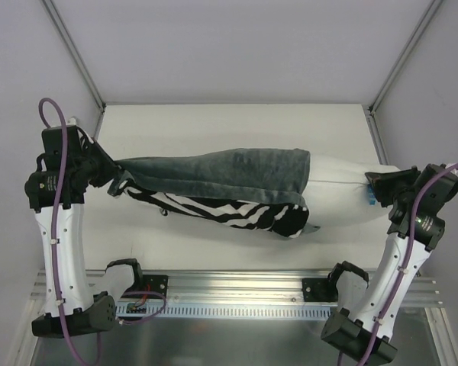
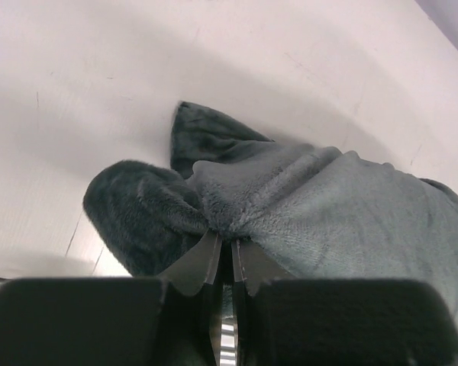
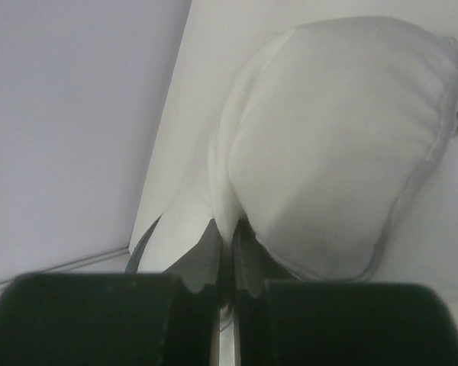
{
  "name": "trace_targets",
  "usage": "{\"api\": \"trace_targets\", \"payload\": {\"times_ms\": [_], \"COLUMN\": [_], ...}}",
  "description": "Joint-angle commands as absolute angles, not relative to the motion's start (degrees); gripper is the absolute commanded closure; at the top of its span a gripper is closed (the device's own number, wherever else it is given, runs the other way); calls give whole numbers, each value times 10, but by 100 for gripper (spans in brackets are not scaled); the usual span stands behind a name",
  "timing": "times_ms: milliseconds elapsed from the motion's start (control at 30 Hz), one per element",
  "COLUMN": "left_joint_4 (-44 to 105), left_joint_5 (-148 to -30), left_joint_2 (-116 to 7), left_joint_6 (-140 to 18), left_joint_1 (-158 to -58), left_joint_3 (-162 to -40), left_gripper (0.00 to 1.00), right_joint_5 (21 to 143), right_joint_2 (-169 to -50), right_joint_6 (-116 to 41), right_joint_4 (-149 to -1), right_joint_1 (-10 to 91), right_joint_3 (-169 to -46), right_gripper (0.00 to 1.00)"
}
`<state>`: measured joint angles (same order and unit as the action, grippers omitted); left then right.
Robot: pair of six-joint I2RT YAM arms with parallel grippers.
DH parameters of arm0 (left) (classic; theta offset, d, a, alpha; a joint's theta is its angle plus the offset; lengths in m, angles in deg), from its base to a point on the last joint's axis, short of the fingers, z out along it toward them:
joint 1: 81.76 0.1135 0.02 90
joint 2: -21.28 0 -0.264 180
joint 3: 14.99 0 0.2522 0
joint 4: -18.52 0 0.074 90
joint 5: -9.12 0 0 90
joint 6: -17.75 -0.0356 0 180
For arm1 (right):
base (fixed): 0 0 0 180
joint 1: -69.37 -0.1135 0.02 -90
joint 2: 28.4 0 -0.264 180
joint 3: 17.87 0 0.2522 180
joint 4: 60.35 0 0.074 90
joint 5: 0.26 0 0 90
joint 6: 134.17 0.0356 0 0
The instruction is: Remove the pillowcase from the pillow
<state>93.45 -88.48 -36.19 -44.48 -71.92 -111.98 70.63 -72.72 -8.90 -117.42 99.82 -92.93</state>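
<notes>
We see the white table (image 1: 214,130) filling the middle of the top view. Across it the pillowcase (image 1: 214,179) stretches as a long band from the left side to right of centre. Its grey-teal plush face is uppermost, and its zebra-striped face shows along the near edge. The pillow (image 1: 340,183) pokes out of the pillowcase's right-hand opening, bare and white at that end, with the rest hidden inside the cover. Our left claw (image 1: 113,181) sits at the far left end of the fabric, and the left wrist view shows its jaws pressed together on a bunched fold of the plush. Our right claw (image 1: 375,191) meets the exposed end of the pillow, and the right wrist view shows its jaws pinching a fold of the white cushion.
</notes>
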Motion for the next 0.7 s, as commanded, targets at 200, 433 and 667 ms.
{"api": "trace_targets", "payload": {"times_ms": [200,433,667], "left_joint_4": [894,877,857], "left_joint_5": [-876,-813,-833], "left_joint_2": [-273,-227,-334], "left_joint_6": [-420,-423,-425], "left_joint_1": [-702,-721,-722], "left_joint_3": [-1220,-1301,-1277], "left_gripper": [100,100,100], "right_joint_5": [743,767,721], "right_joint_2": [-700,-701,-757], "right_joint_6": [-124,-140,-117], "right_joint_4": [-1210,-1262,-1185], "right_joint_1": [976,962,960], "right_joint_3": [-1161,-1266,-1184], "right_gripper": [99,99,99]}}
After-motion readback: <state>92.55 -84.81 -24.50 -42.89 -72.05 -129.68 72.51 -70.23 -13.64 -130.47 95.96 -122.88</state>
